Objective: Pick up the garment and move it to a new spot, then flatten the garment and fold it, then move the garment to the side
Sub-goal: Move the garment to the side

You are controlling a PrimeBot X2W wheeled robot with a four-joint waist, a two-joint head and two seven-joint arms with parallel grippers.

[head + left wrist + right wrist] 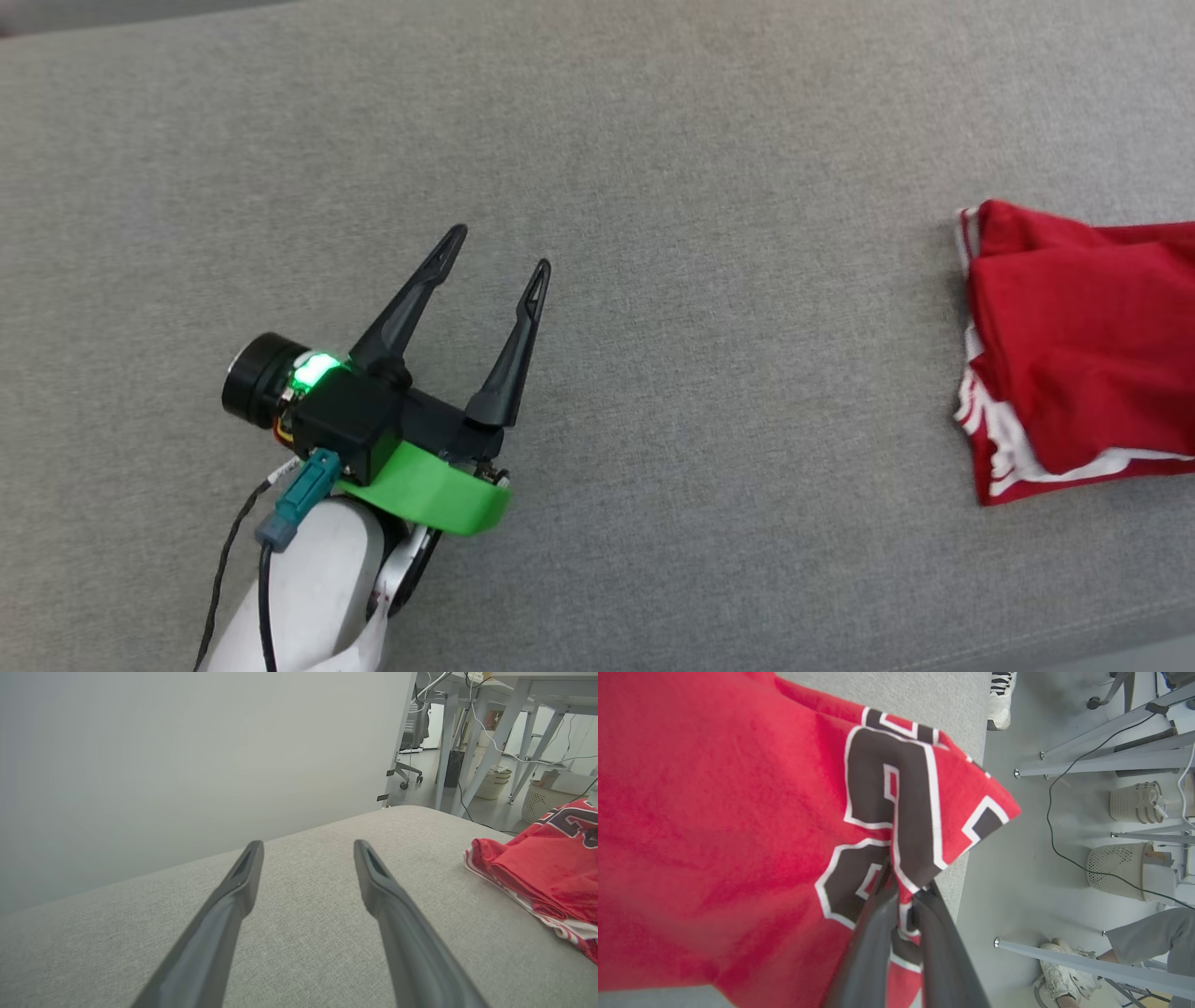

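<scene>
Left claw [500,247]: it's hovering low over bare grey cloth on the robot's left side, its two dark fingers standing spread wide with nothing between them.
Left wrist: a green light [313,369] is glowing on the dark housing, just above a bright green collar [429,490].
Right claw [906,884]: the fingers are pressing together on a fold of red fabric, and it's pinching the garment right at the block lettering.
Garment [1074,373]: it's lying bunched and doubled over at the far right of the surface. The red body is showing on top, with white sleeve and striped trim peeking out along the left and near edges. The lettered part is rising up off the heap where the right claw is gripping it.
Lettering [896,812]: black blocks with white outlines are crumpling around the pinch.
Surface [653,187]: grey woven upholstery is carrying the garment, and a broad bare stretch is separating it from the left claw, so the two are sitting well apart.
Beyond the edge: a pale panel [187,765] is standing behind the surface.
Floor: a person's white shoes [1064,961] and a woven basket [1115,870] are showing among pale table legs.
</scene>
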